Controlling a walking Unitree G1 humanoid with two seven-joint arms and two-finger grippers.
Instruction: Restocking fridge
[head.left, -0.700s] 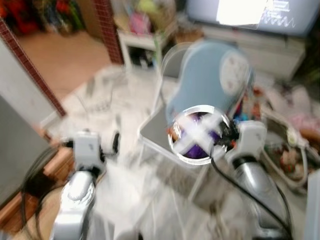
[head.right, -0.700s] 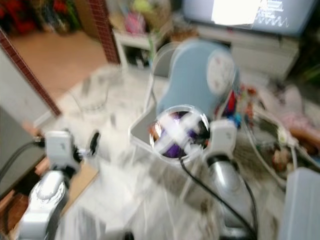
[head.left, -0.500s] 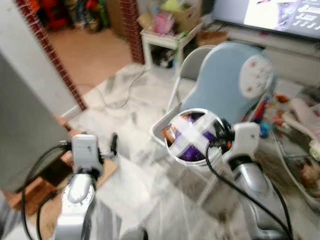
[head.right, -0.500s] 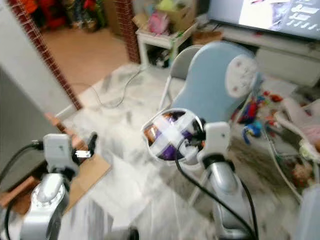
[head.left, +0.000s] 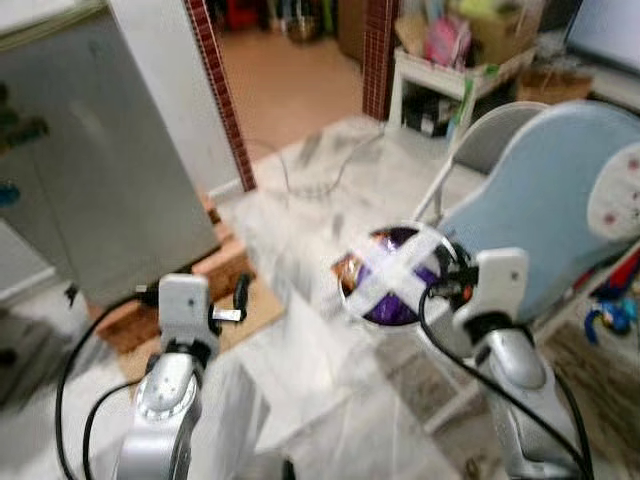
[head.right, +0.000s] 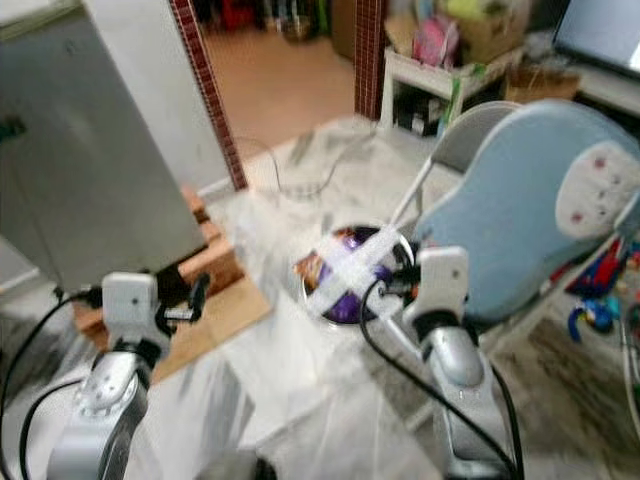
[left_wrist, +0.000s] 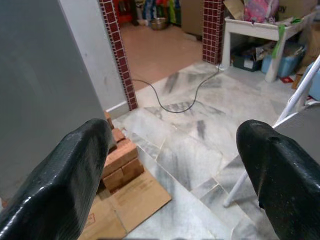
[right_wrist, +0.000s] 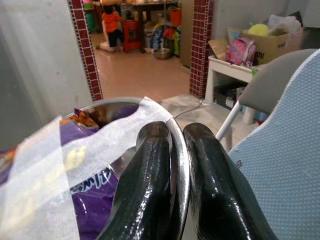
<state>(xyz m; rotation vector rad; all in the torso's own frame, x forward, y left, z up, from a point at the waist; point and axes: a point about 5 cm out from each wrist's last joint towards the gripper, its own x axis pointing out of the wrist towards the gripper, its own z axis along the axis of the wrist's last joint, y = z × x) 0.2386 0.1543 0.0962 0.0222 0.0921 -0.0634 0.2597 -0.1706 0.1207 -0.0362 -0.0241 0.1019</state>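
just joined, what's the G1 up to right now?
The right gripper is pinched on the rim of a metal bowl holding purple snack packets under a cross of white tape, carried in front of the robot. The left gripper is open and empty. The grey fridge stands to the robot's front left, on bricks, its door shut.

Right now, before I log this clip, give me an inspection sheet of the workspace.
Surface: marble-patterned floor.
Job's things: metal bowl holding purple snack packets, crossed with white tape; grey fridge to the left.
Clutter: cardboard sheet, bricks by the fridge.
Hands: right hand pinching the bowl's rim; left hand open, holding nothing.
Cables: black cord on the floor.
Surroundings: blue-backed folding chair, white side table.
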